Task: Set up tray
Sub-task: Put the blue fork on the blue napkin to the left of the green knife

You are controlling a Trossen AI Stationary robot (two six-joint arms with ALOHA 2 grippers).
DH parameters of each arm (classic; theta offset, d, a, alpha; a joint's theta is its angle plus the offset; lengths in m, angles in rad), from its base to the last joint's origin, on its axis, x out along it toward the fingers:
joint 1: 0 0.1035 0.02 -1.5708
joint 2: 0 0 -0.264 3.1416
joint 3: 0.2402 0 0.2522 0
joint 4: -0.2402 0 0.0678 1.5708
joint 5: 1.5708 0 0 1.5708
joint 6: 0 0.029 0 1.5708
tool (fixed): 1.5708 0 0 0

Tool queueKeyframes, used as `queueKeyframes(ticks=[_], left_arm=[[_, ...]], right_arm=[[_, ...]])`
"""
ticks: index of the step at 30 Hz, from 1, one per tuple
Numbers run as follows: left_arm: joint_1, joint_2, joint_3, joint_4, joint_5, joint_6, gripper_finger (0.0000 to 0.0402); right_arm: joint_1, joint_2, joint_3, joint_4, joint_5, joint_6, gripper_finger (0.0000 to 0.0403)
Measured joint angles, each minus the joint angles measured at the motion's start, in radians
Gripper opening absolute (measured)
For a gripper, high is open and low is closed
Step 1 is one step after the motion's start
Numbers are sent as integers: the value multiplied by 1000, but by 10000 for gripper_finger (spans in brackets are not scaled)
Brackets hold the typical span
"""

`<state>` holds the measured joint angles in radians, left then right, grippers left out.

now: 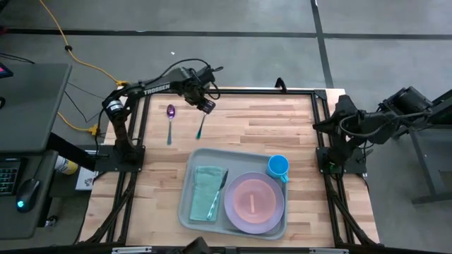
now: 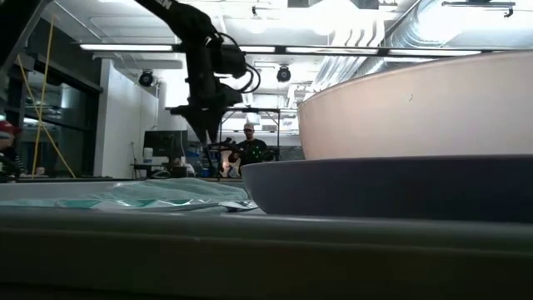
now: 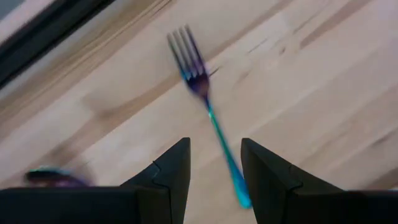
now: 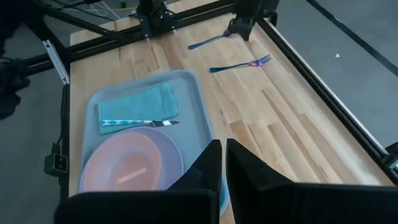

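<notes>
The pale tray [image 1: 205, 159] lies at the table's near middle, holding a folded teal napkin [image 1: 205, 189] with a knife [image 1: 218, 190] on it. A pink bowl [image 1: 252, 201] is stacked on a purple plate, and a blue cup [image 1: 278, 167] stands at the tray's far right corner. A teal-handled fork [image 3: 211, 118] and a purple spoon [image 1: 170, 120] lie on the bare wood beyond the tray. My left gripper [image 3: 214, 171] hangs open above the fork, pointing down, with a finger on either side of the handle in its wrist view. My right gripper [image 4: 221, 168] is shut, raised at the right edge.
Bare wood lies right of the fork and between the cutlery and the tray. A black frame rail [image 1: 233, 90] runs along the table's far edge, close behind my left gripper. A person [image 2: 248, 148] sits in the room beyond.
</notes>
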<state>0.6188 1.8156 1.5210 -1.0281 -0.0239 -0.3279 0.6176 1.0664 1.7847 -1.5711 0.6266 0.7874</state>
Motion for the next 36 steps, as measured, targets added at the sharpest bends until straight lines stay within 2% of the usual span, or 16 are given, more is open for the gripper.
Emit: queueKeyframes(ticks=[4, 10, 13, 20, 24, 28, 36], left_arm=[[4, 0, -36, 94, 10, -24, 170], [4, 0, -78, 106, 11, -25, 176], [3, 0, -99, 116, 23, -26, 200], [3, 10, -148, 149, 48, -95, 287], [3, 33, -159, 154, 46, -104, 315], [1, 64, -158, 174, 61, -122, 320], [-26, 103, -158, 240, 56, -130, 302]], right_arm=[[-4, 0, 0, 0, 17, 17, 0], [-18, 0, 0, 0, 20, 24, 0], [-26, 0, 0, 0, 26, 22, 0], [-48, 0, 0, 0, 30, 17, 0], [-50, 0, 0, 0, 30, 17, 0], [-50, 0, 0, 0, 37, 16, 0], [-50, 0, 0, 0, 42, 16, 0]])
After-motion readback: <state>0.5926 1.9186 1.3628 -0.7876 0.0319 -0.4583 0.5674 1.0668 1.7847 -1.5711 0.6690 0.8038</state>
